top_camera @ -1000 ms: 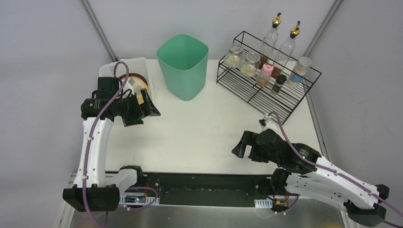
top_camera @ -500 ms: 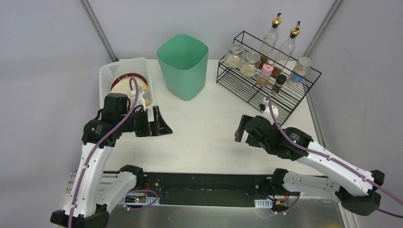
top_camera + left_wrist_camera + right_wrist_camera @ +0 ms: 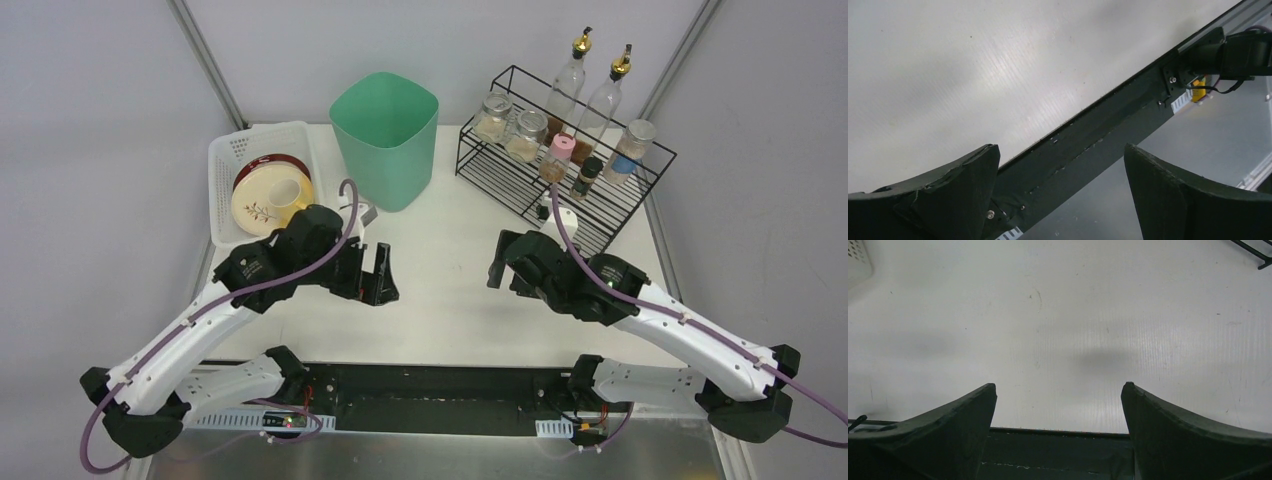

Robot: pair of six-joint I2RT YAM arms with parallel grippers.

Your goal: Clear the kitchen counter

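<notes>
The kitchen counter point(image 3: 440, 290) is a wide white tabletop. My left gripper point(image 3: 383, 275) hangs open and empty over its front middle. In the left wrist view, the left gripper point(image 3: 1060, 150) has both dark fingers spread wide over the counter point(image 3: 973, 75) and its black front rail point(image 3: 1108, 120). My right gripper point(image 3: 502, 262) is open and empty over the counter right of centre. In the right wrist view, the right gripper point(image 3: 1058, 387) has nothing between its fingers, only bare counter point(image 3: 1073, 315).
A white perforated basket point(image 3: 225, 160) at the back left holds a cream dish point(image 3: 265, 200) and a red-rimmed one. A green bin point(image 3: 385, 140) stands at the back middle. A black wire rack point(image 3: 530, 195) with jars and bottles is at the back right.
My left arm has swung away from the basket, right and forward to the counter's front middle, gripper still open. My right gripper has moved a little back and up.
</notes>
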